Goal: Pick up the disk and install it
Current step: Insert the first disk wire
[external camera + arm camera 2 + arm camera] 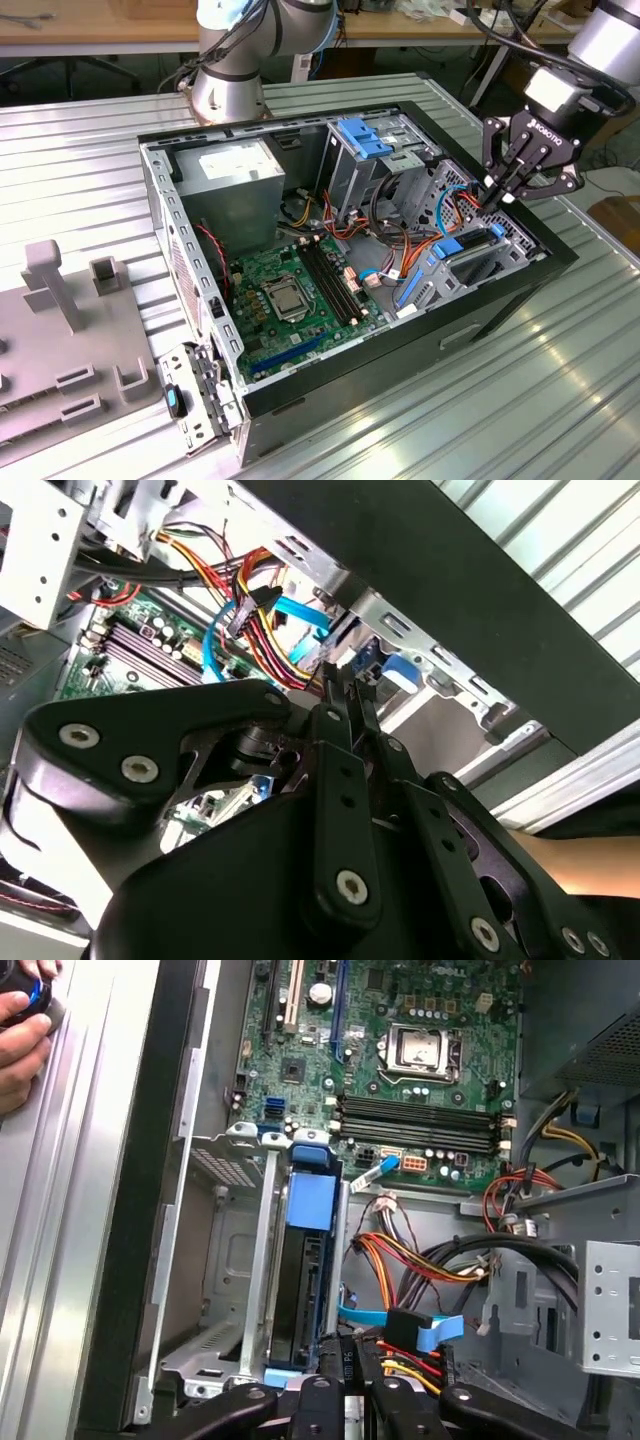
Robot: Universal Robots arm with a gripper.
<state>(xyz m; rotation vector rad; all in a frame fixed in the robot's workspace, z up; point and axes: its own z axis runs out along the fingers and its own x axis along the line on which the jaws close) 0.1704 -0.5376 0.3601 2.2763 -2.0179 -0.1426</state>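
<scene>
— What's over on the exterior view's left?
— A grey fixture (70, 330) with upright blocks, at that edge of the ribbed metal surface (560, 400). Mid-surface lies the open computer case (400, 350).
— And inside it?
— A grey power supply (235, 170) in the far corner, then the green motherboard (290, 290), then a silver drive cage (365, 165) with a blue latch on top.
— Where's the disk?
— In the first wrist view the disk (303, 1270) stands on edge in a bay along the case's wall, toward the exterior view's right. It has blue rails beside it and a blue tab at its end.
— And the tool?
— The tool (496, 195) hangs over that same end of the case, barely open, fingertips slightly apart, close to the blue tab. Whether they touch it, I can't tell.
</scene>
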